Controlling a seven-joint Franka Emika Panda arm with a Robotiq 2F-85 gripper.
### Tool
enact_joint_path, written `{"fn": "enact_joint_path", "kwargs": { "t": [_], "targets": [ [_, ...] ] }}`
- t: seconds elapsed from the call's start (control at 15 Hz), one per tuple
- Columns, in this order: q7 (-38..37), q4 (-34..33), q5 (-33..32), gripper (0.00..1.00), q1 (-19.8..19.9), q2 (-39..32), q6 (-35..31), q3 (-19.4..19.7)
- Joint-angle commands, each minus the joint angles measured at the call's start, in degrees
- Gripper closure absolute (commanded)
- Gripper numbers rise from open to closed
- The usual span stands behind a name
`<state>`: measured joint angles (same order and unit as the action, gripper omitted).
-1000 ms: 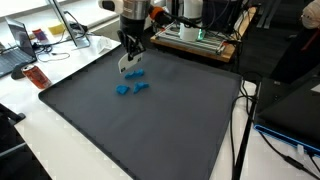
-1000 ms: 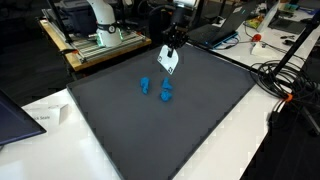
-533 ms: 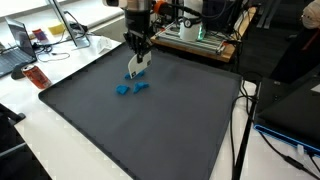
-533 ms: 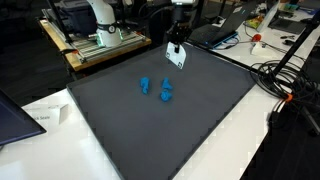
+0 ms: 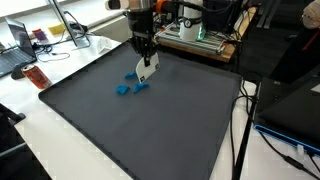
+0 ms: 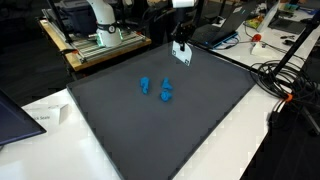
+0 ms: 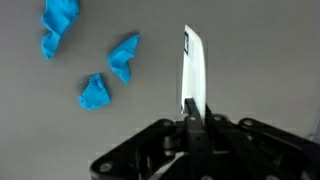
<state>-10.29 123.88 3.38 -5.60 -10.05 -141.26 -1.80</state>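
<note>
Three blue pieces [image 7: 125,57] lie untouched on the mat [image 5: 150,130] beside the claw [image 7: 190,108], clamped on a white card [image 7: 193,60] held aloft

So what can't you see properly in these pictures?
White card: wrist view, blurred and nearly edge-on; its dark marking is unreadable.
Card's lower end: wrist view, hidden inside the gripper.
Blue pieces: both exterior views, too small to tell their shape.

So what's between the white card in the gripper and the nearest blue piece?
Only bare dark mat shows between the white card and the nearest blue piece, seen in the wrist view.
</note>
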Motion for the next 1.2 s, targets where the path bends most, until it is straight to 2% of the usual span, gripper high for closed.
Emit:
{"fn": "enact_joint_path", "kwargs": {
  "t": [0.0, 0.27, 0.47, 0.6, 1.13],
  "targets": [
    [3.81, 0.42, 4.15, 0.99, 1.88, -0.78, -2.11, -0.69],
    [7.74, -1.95, 7.56, 0.99, 4.48, -3.96, -1.74, -0.41],
    [17.61, -4.85, 16.50, 0.99, 8.36, -6.72, 1.06, -2.41],
    [21.37, -6.82, 19.54, 0.99, 10.03, -8.47, 2.41, -2.84],
    [26.46, -14.40, 20.20, 0.99, 13.34, -15.10, 7.22, -3.12]
  ]
}}
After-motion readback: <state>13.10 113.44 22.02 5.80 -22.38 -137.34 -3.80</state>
